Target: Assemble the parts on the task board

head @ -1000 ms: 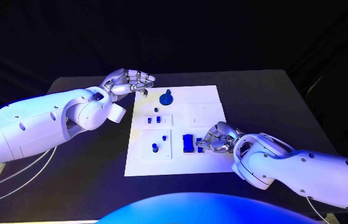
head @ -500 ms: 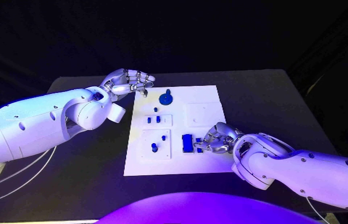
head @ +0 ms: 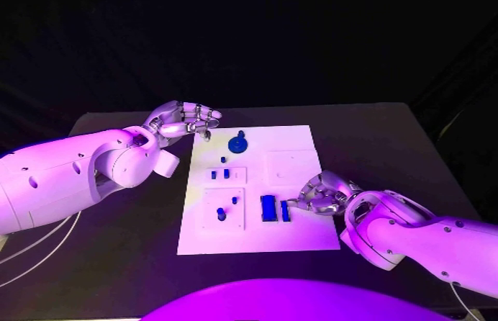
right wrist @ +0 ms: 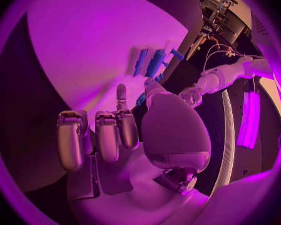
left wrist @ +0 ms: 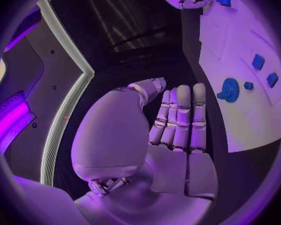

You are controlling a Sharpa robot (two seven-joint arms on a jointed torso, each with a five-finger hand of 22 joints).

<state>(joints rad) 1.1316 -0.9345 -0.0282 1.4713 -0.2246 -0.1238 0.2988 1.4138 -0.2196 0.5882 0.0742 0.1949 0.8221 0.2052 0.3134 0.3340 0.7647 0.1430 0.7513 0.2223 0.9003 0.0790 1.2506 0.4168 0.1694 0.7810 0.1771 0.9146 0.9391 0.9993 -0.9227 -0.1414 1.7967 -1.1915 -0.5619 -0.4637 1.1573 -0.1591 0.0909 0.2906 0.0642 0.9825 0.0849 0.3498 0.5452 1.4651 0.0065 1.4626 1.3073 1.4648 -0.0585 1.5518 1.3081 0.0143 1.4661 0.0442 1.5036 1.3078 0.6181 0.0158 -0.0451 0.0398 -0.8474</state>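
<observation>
Several blue parts [head: 269, 207] sit on the white task board [head: 296, 234].

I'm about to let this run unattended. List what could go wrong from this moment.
1. The right hand sits at the task board's right edge, fingers close beside the upright blue blocks; a careless move could tip them.
2. The board appears unclamped on the black table, so a push might slide it.
3. The left hand hovers off the board's far left corner near the blue gear; reaching in may nudge it.
</observation>
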